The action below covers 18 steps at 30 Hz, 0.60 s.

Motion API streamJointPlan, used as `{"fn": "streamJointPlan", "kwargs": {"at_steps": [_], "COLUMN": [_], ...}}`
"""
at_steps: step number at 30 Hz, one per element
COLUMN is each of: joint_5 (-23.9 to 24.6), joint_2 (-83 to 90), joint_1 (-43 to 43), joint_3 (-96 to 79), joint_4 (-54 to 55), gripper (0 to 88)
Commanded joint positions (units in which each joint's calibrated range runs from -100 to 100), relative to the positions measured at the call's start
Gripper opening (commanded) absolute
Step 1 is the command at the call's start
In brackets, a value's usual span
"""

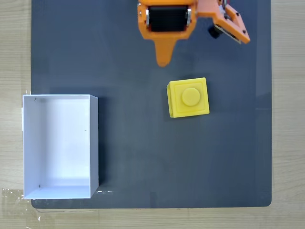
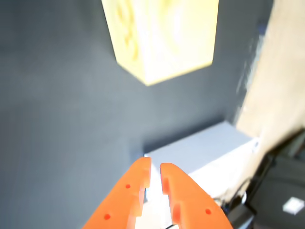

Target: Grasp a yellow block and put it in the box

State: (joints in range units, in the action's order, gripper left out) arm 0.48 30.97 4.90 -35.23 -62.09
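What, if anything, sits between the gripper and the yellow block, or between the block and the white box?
Nothing visible. In the fixed view only bare dark mat lies between the gripper and the yellow block, and between it and the box.

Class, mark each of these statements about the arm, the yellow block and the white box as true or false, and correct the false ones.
1. The yellow block lies inside the box. False: it sits on the dark mat, apart from the box.
2. The block's round stud faces up in the fixed view. True.
3. The gripper holds the block. False: its fingers are nearly together with nothing between them, and the block lies beyond the tips.
4. The box has nothing in it. True.
5. In the fixed view the box lies to the right of the block. False: it lies to the left, at the mat's edge.
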Motion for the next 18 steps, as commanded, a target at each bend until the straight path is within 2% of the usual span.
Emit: {"fn": "streamJointPlan", "kwargs": {"at_steps": [1, 4, 6, 8, 14, 18], "joint_5": [-0.2, -0.2, -0.2, -0.2, -0.2, -0.2], "joint_2": [-10.5, -18.2, -22.3, -25.6, -31.5, -35.3], "joint_1": [-2.9, -4.5, -4.7, -4.7, -4.7, -6.3], "joint_3": [19.1, 29.1, 33.9, 36.8, 37.9, 37.6], "joint_4": [-12.0, -19.2, -21.8, -22.9, -23.2, -23.2], "gripper": [3.0, 3.1, 6.1, 13.7, 44.8, 54.9]}}
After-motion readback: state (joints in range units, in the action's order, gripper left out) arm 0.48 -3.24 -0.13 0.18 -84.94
